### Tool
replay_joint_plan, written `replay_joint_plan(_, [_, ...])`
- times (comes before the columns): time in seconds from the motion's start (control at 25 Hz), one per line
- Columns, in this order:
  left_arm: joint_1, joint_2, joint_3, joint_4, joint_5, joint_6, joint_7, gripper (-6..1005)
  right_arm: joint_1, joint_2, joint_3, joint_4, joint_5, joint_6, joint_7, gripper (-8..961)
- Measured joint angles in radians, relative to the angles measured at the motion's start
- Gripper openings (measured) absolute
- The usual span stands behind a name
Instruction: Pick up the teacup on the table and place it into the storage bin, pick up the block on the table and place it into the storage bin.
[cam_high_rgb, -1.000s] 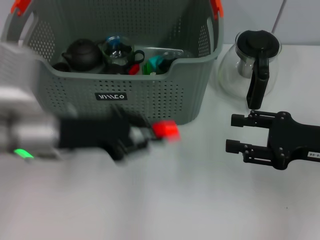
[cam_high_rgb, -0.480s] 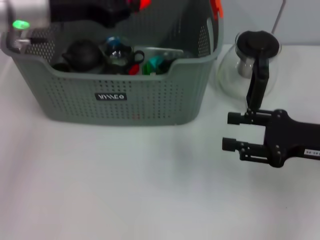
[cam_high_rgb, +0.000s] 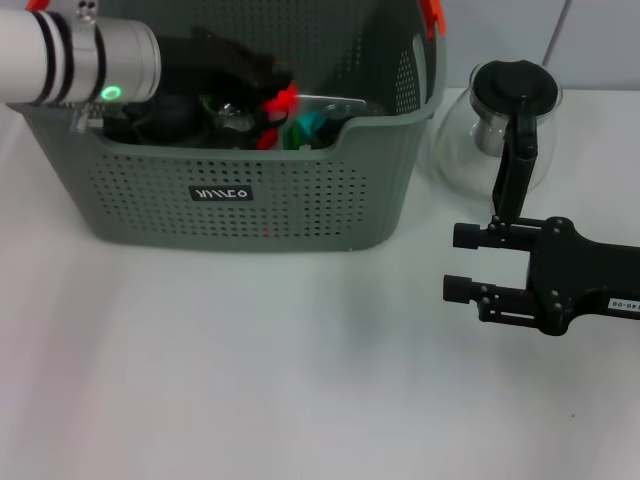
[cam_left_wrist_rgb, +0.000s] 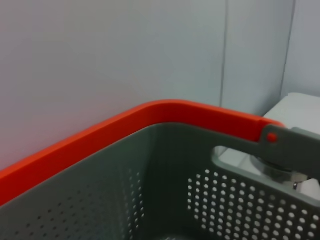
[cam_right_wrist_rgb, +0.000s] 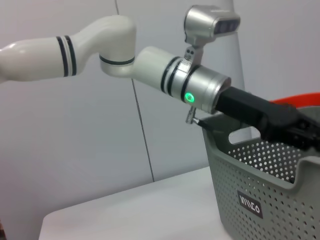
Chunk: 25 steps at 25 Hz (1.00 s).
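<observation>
The grey perforated storage bin stands at the back left of the white table. My left gripper reaches from the left over the bin's rim and down into it, shut on the small red block, which hangs just above the things inside. A black teapot and other dark, glass and green items lie in the bin; I cannot single out the teacup among them. The left wrist view shows the bin's orange handle and inner wall. My right gripper is held open above the table at the right, fingers pointing left.
A glass teapot with a black handle and lid stands to the right of the bin, just behind my right gripper. The right wrist view shows my white left arm stretched over the bin.
The left gripper moved from above the table in front of the bin with the red block, passed over the rim and has come down inside the bin. The right gripper has barely moved.
</observation>
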Motion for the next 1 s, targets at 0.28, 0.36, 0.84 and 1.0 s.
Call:
replay_joint_plan(0.28, [0.166,-0.035,-0.189,-0.276,-0.241,0.324,0.026,428,0.003,0.002,-0.001,0.000,0.000,-0.015,-0.015,690])
replay_joint_plan(0.36, [0.230,-0.025,-0.257,-0.276,-0.345,0.491,0.098,472,0.003,0.008,-0.010,0.004,-0.002,-0.023,-0.054,690])
replay_joint_plan(0.84, [0.415,0.020,-0.250,0.184,-0.245,0.728,0.681,848,-0.001,0.017,-0.211,0.103,0.000,0.042,-0.431,695])
replay_joint_plan(1.0, [0.381,0.006,-0.248,0.279,-0.170,0.663,0.807,909,0.002,0.012,-0.201,0.126,0.008,0.068,-0.436,695])
